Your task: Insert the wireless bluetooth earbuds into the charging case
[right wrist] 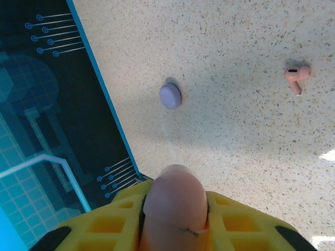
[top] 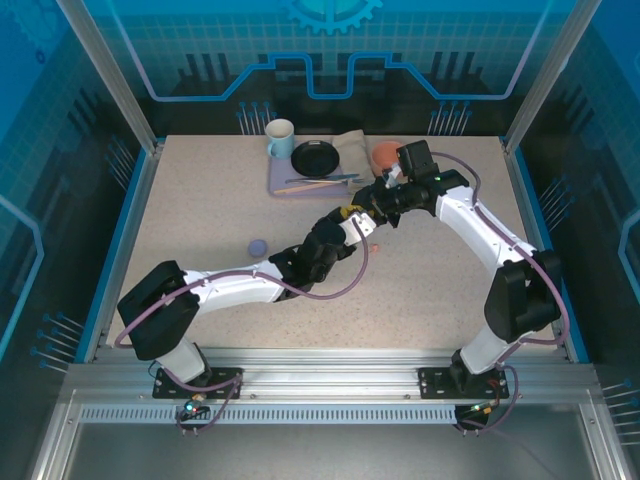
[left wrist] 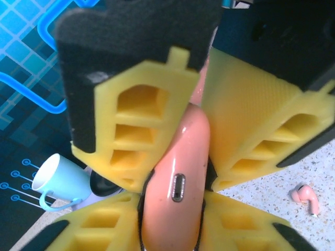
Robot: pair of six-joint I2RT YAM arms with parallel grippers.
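A salmon-pink charging case (left wrist: 176,178) is held between both grippers above the middle of the table. My left gripper (left wrist: 175,195) is shut on its lower part, yellow fingers pressed to both sides. My right gripper (right wrist: 176,192) is shut on the case's other end (right wrist: 175,209); its fingers (left wrist: 141,125) show above mine in the left wrist view. From the top camera, the two grippers (top: 350,222) (top: 378,205) meet tip to tip. One salmon-pink earbud (right wrist: 296,75) (left wrist: 305,197) (top: 375,245) lies loose on the table just below them. The case's inside is hidden.
A lilac pebble-like case (top: 258,246) (right wrist: 170,96) lies closed on the table to the left. At the back stand a pale blue mug (top: 280,138), a black plate (top: 315,157) on a cloth with chopsticks, and a salmon round object (top: 385,153).
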